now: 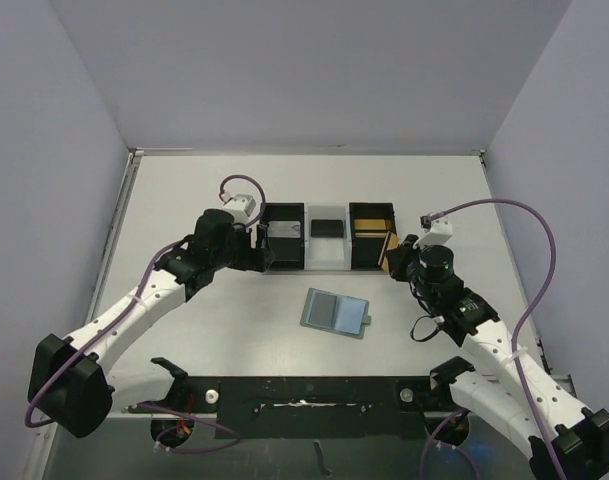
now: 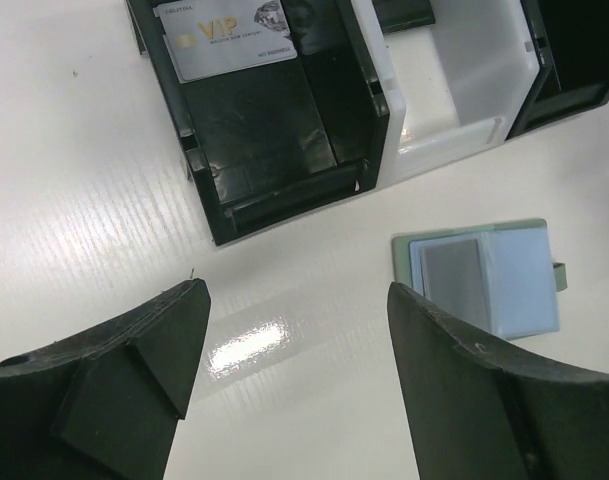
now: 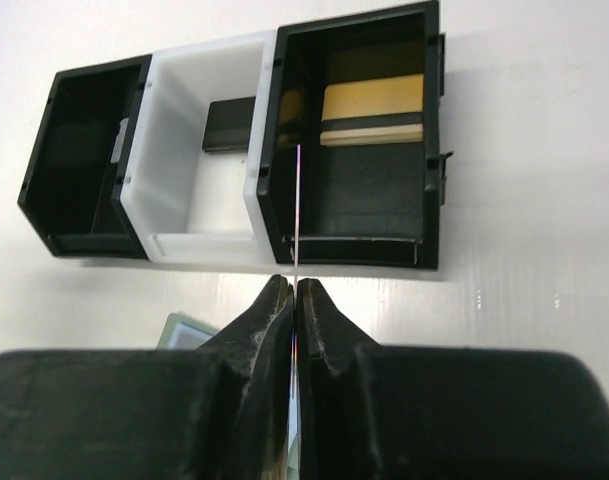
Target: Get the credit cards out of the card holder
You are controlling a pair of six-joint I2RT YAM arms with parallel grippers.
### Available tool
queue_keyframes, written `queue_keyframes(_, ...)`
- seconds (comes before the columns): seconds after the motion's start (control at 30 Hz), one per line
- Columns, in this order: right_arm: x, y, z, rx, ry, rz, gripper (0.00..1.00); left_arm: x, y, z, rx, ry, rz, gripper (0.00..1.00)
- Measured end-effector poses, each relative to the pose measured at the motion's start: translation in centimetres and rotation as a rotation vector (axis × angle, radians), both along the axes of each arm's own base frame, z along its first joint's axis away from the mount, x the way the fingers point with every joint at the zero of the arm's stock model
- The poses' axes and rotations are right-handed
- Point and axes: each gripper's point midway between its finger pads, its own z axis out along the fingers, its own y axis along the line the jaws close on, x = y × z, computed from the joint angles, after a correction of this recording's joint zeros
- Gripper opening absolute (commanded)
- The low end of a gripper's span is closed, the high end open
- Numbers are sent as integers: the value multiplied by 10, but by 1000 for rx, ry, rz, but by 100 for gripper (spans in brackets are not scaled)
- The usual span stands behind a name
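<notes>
My left gripper (image 2: 296, 300) is spread wide with nothing between the fingers. It hangs over bare table (image 2: 74, 200) just short of the tray (image 2: 379, 120) near wall. A VIP card (image 2: 229, 35) lies flat in the left black bin.

My right gripper (image 3: 294, 290) is pressed together, pinching a card (image 3: 297, 200) edge-on. The card lines up with the right bin, and a gold card (image 3: 374, 110) sits at the back of that bin. A dark card (image 3: 229, 125) is in the middle bin.

The card holder (image 1: 335, 312) lies open and flat on the near side of the tray. It is not touching the tray, with a free strip of table between them.
</notes>
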Motion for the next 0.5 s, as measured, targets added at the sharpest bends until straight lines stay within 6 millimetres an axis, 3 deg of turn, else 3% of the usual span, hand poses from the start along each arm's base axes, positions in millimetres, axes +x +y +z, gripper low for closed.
queue_keyframes(0.17, 14, -12, 18, -86, -12, -44, 0, 0, 6, -7, 28, 13, 17, 72)
queue_keyframes(0.37, 26, -25, 10, -204, 5, -47, 0, 3, 19, -14, 75, 17, 72, 73)
queue_keyframes(0.5, 35, -17, 10, -264, 13, 34, 0, 4, 21, -15, 82, 15, 87, 73)
